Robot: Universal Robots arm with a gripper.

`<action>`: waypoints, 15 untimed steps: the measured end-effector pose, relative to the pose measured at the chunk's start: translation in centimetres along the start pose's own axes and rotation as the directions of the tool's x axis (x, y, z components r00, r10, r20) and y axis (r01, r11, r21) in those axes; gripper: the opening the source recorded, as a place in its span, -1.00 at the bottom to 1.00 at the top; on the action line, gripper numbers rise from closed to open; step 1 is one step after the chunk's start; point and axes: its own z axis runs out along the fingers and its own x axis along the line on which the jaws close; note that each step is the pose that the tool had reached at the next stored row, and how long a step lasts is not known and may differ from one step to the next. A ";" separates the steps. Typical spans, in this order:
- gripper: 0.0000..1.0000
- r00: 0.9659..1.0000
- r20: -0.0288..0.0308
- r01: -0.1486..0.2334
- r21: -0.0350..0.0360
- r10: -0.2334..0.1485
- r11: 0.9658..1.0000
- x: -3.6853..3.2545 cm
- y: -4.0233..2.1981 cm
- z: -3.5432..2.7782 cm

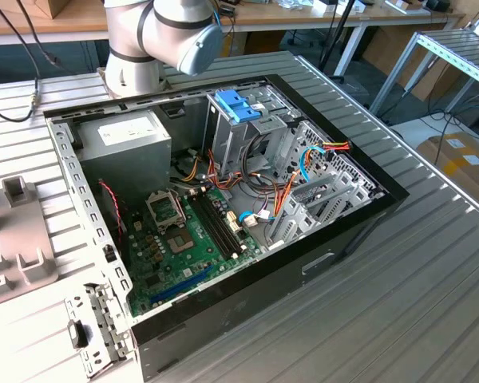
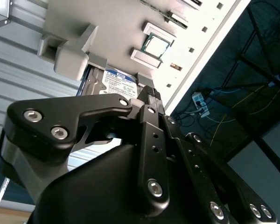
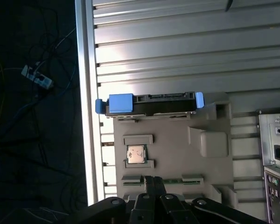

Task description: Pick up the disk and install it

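- Slotted metal table [image 1: 431, 303] carried an open computer case [image 1: 359, 235] and, off to the exterior view's left, a grey holder tray [image 3: 177, 158].
- The disk [image 3: 151, 103] stood on its long edge in a slot of that tray. Its blue frame ran around it, and one blue end sat close to the table's rim.
- The claw [image 3: 153, 181] hung over the tray, apart from the disk, with its fingers together and holding nothing.
- Coming down closed, the claw would likely have struck the disk's upper edge rather than straddled it.
- A sideways knock could have tipped the upright disk out of its slot, perhaps over the nearby rim.
- A small chip [image 3: 136, 154] lay in the tray beside the disk, so a low approach risked clipping it.
- Loose cables [image 1: 291, 187] crowded the case near the drive cage [image 1: 238, 112] and could have snagged a carried disk.
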 end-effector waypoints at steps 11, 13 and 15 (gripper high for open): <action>-0.79 1.000 0.000 0.000 0.000 0.000 1.000 -0.58 0.05 -0.06; -0.79 1.000 0.000 0.000 0.000 0.000 1.000 -0.63 0.05 -0.06; -0.79 1.000 0.000 0.000 0.000 0.000 1.000 -0.66 0.05 -0.06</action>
